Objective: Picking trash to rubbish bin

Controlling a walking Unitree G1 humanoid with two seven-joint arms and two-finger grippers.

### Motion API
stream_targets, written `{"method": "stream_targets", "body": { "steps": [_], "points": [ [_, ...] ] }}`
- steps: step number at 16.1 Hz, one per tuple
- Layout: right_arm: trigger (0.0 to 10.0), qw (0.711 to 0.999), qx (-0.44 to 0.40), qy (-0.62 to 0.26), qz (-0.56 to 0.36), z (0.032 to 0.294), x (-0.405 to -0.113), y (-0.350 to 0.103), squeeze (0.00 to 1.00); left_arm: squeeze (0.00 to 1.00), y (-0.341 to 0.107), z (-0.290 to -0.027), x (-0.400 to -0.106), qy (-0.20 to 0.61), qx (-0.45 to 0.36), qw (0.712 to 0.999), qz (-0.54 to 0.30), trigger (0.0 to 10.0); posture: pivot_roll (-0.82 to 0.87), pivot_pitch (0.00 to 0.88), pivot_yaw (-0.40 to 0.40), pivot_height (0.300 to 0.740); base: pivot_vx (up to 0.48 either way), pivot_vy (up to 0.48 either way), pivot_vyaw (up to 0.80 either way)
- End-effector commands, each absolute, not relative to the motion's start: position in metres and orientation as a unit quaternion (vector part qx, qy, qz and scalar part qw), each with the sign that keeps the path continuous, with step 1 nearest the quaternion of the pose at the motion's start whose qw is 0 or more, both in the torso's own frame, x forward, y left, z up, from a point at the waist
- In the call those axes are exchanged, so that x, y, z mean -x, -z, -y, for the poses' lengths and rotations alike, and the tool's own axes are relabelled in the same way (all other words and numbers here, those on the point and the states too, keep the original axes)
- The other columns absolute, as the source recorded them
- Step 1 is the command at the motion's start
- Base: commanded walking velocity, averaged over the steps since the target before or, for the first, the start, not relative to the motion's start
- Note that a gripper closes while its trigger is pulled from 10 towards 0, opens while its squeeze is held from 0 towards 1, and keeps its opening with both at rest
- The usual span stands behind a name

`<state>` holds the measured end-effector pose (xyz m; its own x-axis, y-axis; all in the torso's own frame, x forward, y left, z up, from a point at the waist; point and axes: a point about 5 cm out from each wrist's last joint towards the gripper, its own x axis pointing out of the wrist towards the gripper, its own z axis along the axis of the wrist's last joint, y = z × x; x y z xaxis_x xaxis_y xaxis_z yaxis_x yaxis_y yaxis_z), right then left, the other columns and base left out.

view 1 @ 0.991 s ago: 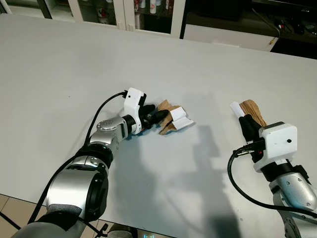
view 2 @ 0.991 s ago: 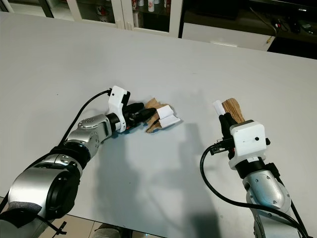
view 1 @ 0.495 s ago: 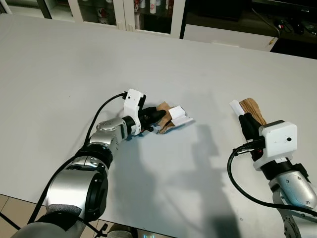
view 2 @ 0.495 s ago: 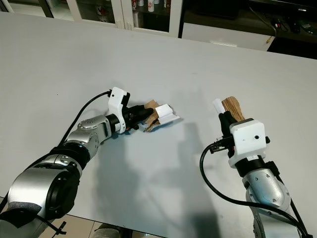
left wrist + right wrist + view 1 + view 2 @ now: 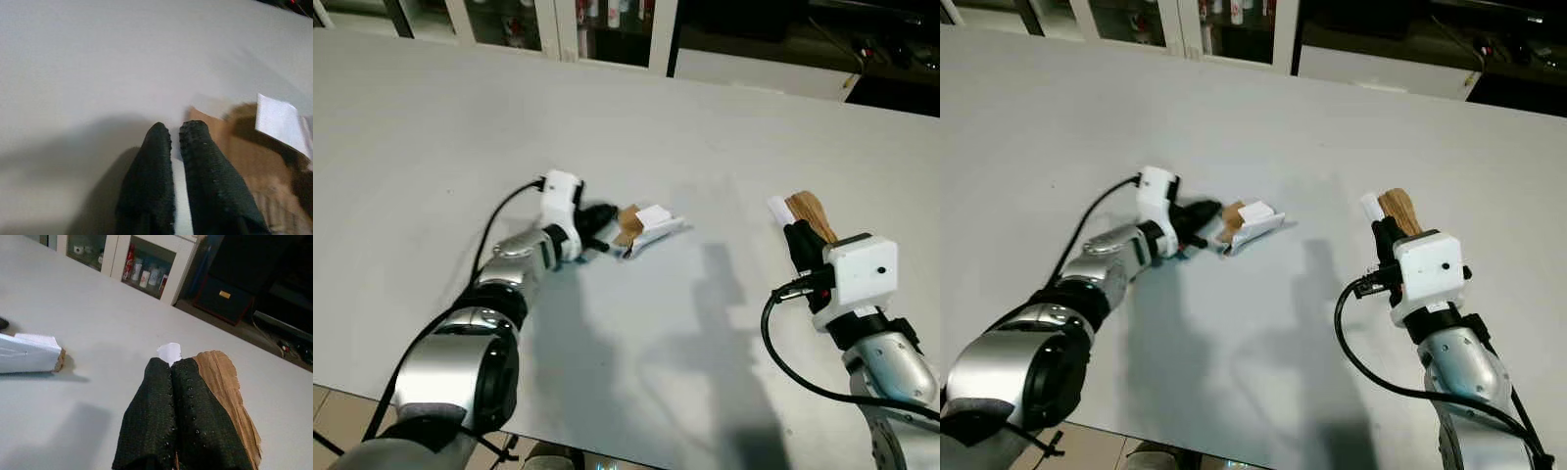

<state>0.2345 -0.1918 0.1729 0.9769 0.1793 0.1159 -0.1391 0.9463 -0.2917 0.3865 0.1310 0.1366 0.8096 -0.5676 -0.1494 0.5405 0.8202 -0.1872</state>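
- Looking across the white table point(image 5: 431, 127), we see two trash pieces and both grippers.
- The left gripper point(image 5: 603, 217) lies low on the table, jaws empty beside the crumpled brown-and-white wrapper point(image 5: 646, 224).
- The right gripper point(image 5: 1381, 232) hovers over the table, jaws pressed together on a brown cardboard scrap point(image 5: 222, 382) with a white tip.
- We see cabinet shelves point(image 5: 142, 269) holding small bottles beyond the table.
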Motion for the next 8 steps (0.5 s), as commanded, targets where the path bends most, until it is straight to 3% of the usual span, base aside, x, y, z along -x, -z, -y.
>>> {"method": "stream_targets", "body": {
  "steps": [1,5,6,7,8],
  "points": [
    [10.0,0.983,0.148,-0.084,0.075,0.192,-0.236,-0.174,0.00,0.00,-0.135,-0.137,-0.386,0.272,0.075,0.955,-0.093,0.0,0.06,0.161,-0.041,0.740,0.000,0.000,0.00],
    [10.0,0.981,0.147,-0.094,0.079,0.189,-0.244,-0.172,0.00,0.00,-0.144,-0.148,-0.391,0.215,0.026,0.975,-0.055,0.0,0.10,0.161,-0.054,0.740,0.000,0.000,0.00],
    [10.0,0.980,0.150,-0.101,0.080,0.187,-0.246,-0.171,0.00,0.00,-0.153,-0.145,-0.393,0.209,-0.003,0.977,-0.028,3.1,0.12,0.159,-0.063,0.740,0.000,0.000,0.00],
    [10.0,0.980,0.150,-0.105,0.081,0.185,-0.248,-0.171,0.00,0.00,-0.156,-0.141,-0.395,0.208,0.000,0.978,-0.023,10.0,0.12,0.156,-0.067,0.740,0.000,0.000,0.00],
    [10.0,0.980,0.149,-0.106,0.081,0.185,-0.249,-0.171,0.00,0.00,-0.157,-0.140,-0.395,0.204,0.004,0.979,-0.021,10.0,0.12,0.153,-0.069,0.740,0.000,0.000,0.00]
  ]
}}
